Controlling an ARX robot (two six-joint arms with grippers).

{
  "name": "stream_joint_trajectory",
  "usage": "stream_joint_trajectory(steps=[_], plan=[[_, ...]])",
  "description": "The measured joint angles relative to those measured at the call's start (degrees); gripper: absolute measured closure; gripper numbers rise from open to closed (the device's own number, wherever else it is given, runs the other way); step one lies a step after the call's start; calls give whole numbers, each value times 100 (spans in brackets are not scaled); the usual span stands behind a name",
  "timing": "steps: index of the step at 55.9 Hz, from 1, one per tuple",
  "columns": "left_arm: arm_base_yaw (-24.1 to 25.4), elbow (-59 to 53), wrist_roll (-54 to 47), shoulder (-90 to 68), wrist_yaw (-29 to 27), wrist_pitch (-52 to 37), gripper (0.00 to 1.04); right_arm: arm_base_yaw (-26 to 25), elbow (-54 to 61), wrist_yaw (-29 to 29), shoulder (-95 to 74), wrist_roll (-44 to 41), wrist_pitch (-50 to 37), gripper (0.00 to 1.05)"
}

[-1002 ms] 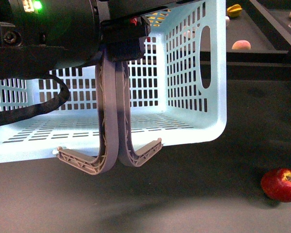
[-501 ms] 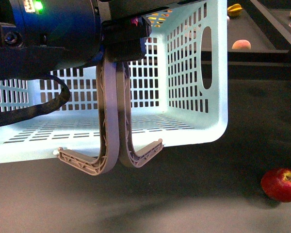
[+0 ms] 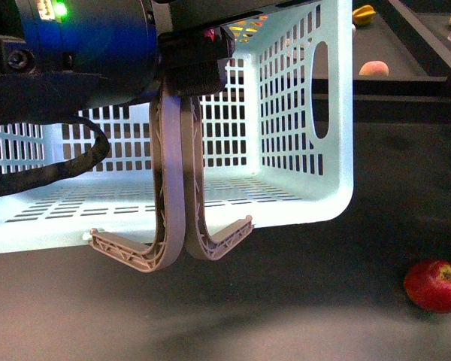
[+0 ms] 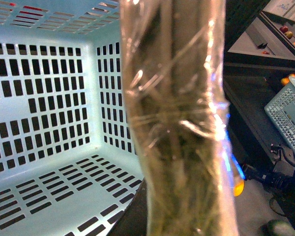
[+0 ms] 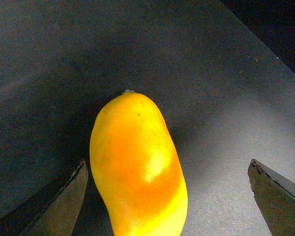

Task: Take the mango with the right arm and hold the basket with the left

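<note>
Shows the mango [image 5: 137, 167] lying on the dark table [image 5: 226, 98], stem end pointing away from the right gripper [image 5: 168, 169]. Has the jaws spread wide around it, one finger [image 5: 59, 204] just beside its flank and the other well clear, gripping nothing. Hangs the basket [image 3: 301, 98] above the table in the front view, tipped with its open side toward the camera, by its two handles [image 3: 173, 195] pressed together. Puts the left gripper [image 3: 198, 64] at the top of those handles, apparently clamped on them, though the jaws themselves cannot be made out beside the blue-black arm [image 3: 75, 53] with its green light [image 3: 58, 9] and cable [image 3: 52, 169]. Fills the left wrist view with a blurred brown handle and the basket's slotted inside. Leaves the apple [image 3: 434, 286] on the table, right of the basket and well apart. Matches half a second ago almost exactly. Against a second ago, sets the basket's near corner a touch further right.
</note>
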State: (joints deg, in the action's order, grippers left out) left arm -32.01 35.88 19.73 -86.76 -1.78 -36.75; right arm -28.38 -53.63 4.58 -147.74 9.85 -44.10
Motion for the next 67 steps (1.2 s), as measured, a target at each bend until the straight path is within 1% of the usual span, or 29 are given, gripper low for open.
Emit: stream_joint_trajectory(steps=[14, 26, 49, 51, 60, 64, 67], plan=[[0, 0, -2, 0, -9, 0, 100, 131, -503, 96, -461, 81, 192, 8], [0, 0, -2, 0, -7, 0, 100, 254, -846, 55, -717, 103, 446, 8], [0, 0, -2, 0, -7, 0, 100, 229, -975, 55, -883, 87, 560, 8], [0, 0, -2, 0, -7, 2, 100, 223, -975, 57, -890, 90, 560, 10], [0, 0, -2, 0, -4, 0, 100, 186, -975, 55, -922, 68, 560, 30], [0, 0, -2, 0, -4, 0, 100, 166, -975, 52, -922, 52, 557, 36], [0, 0, -2, 0, -7, 0, 100, 157, -970, 52, -922, 48, 544, 38]])
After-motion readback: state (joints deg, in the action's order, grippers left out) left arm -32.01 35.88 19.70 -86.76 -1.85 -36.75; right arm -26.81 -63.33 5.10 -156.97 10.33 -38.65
